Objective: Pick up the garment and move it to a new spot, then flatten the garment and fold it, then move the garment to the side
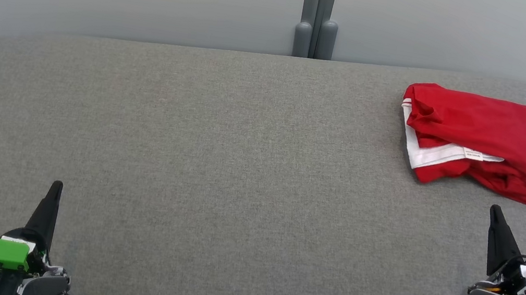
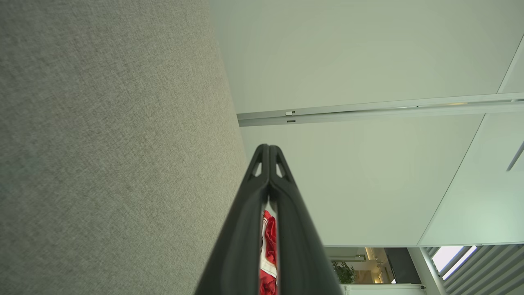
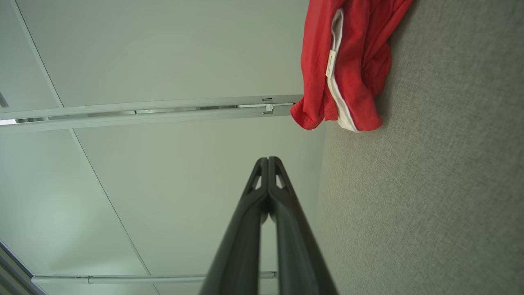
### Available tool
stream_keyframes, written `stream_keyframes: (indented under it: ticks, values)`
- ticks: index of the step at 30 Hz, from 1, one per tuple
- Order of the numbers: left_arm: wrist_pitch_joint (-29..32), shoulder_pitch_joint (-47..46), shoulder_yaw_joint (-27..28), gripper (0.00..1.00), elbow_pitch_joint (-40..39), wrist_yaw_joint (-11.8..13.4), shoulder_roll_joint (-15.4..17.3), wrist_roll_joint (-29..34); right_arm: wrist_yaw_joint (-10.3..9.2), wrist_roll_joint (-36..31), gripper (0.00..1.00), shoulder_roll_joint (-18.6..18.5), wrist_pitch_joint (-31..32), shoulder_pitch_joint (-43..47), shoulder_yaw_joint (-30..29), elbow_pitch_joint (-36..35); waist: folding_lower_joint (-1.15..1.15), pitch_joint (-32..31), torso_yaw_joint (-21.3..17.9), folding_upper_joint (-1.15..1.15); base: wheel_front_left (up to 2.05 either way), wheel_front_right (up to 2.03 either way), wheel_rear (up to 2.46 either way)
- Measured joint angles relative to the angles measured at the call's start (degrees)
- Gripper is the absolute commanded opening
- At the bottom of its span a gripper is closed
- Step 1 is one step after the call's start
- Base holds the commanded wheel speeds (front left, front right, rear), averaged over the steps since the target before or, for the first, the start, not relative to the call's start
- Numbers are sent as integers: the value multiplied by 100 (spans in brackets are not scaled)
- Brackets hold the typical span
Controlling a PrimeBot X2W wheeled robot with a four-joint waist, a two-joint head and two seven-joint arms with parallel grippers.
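The red garment (image 1: 482, 132) lies roughly folded near the far right corner of the tabletop (image 1: 239, 165). The left gripper (image 1: 56, 187) sits at the near left corner and the right gripper (image 1: 496, 211) near the garment, apart from it. Both have fingers pressed together, holding nothing.

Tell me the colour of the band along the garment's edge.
White band on a red garment; it shows best in the head view.

I've got this wide grey fabric-covered table (image 1: 218, 161) with rounded corners in front of me, and a red garment (image 1: 476, 134) with white trim sits roughly folded near the table's far right corner, label showing.
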Motion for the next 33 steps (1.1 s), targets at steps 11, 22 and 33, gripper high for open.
stream_keyframes:
  ticks: [11,22,33]
  values:
    - [0,-4,2,0,15,-1,0,0,0,0,0,0,0,-2,-4,14,0,-1,0,0,0,0,0]
    - [0,-8,4,0,23,-2,0,0,1,0,0,1,1,-3,-9,30,0,-1,0,0,0,0,0]
    - [0,-15,7,0,27,-2,0,0,1,0,0,3,7,-6,-13,41,0,-2,0,0,0,0,0]
